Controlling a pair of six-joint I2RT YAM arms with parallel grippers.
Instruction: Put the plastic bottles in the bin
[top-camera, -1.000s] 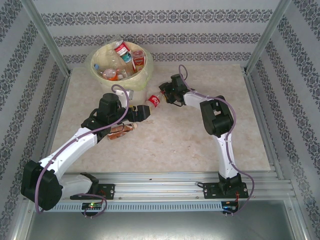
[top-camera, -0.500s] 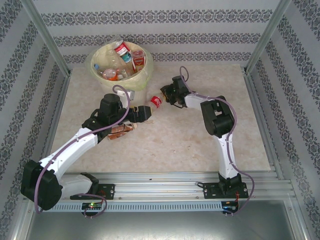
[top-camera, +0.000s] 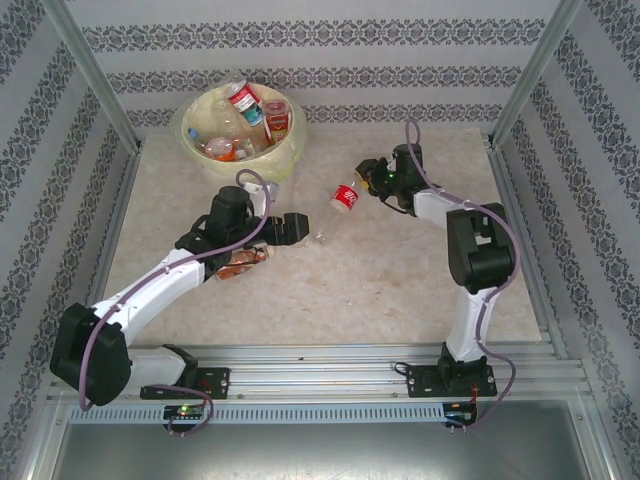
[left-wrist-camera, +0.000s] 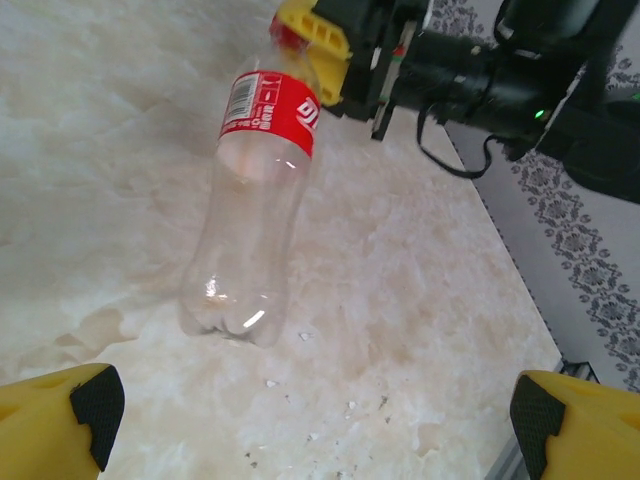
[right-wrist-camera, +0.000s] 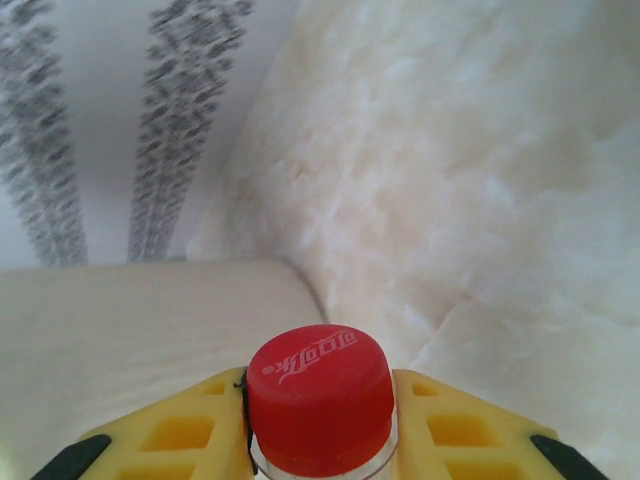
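Yellow fingers (right-wrist-camera: 170, 435) of the right gripper (top-camera: 368, 180) are closed on the neck of a clear bottle (left-wrist-camera: 250, 230), just under its red cap (right-wrist-camera: 320, 385) — the grip is seen plainly from the right wrist. The bottle is held at a slant, cap end raised toward the gripper, with its red label (left-wrist-camera: 270, 112) near the top and its base low over the pale marbled table (top-camera: 400, 290). Whether the base touches the surface cannot be told. Near that base the left gripper (left-wrist-camera: 318, 420) is spread wide, with nothing between its black pads (left-wrist-camera: 97, 400), and is pointed at the bottle. Beneath the left arm a brown-labelled bottle (top-camera: 240, 262) is lying on its side on the table. At the far left corner the cream bin (top-camera: 280, 160) is set — lined with a pale yellow bag and already loaded with several bottles (top-camera: 245, 100), apart from the held one.
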